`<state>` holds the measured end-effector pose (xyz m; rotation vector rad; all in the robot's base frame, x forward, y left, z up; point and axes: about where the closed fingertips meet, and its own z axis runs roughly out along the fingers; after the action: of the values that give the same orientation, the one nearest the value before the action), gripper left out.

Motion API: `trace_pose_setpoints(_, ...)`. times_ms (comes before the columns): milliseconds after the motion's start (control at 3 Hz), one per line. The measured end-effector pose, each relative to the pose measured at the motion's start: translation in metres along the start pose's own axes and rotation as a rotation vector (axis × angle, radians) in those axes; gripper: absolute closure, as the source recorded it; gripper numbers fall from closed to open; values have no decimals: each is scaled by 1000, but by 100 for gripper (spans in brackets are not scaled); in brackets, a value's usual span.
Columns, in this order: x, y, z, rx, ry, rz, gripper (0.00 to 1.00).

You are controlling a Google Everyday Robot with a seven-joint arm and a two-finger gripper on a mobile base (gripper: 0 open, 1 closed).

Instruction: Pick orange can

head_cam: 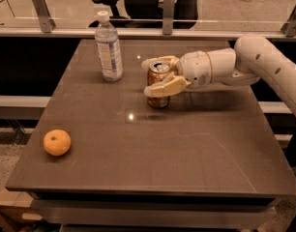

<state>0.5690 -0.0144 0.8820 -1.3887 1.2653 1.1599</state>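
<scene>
The orange can (pixel 158 98), orange-brown with a silver pull-tab top, stands upright on the dark table (pixel 186 153) at the middle back. My gripper (pixel 153 76) reaches in from the right at the end of the white arm (pixel 264 62). It is closing and straddles the can. One cream finger (pixel 163 87) crosses the can's front side. The other finger (pixel 155 62) lies behind the can's top. The can rests on the table.
A clear water bottle (pixel 109 47) with a white cap stands left of the can, at the back. A round orange fruit (pixel 57 142) lies at the front left. A glass rail with metal posts (pixel 40 6) runs behind the table.
</scene>
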Motion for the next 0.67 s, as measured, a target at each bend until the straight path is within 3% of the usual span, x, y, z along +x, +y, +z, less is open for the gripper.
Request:
trace_pose_setpoints(333, -9, 10, -10, 7, 37, -15, 100)
trace_pose_setpoints(667, -20, 17, -22, 15, 67, -34, 100)
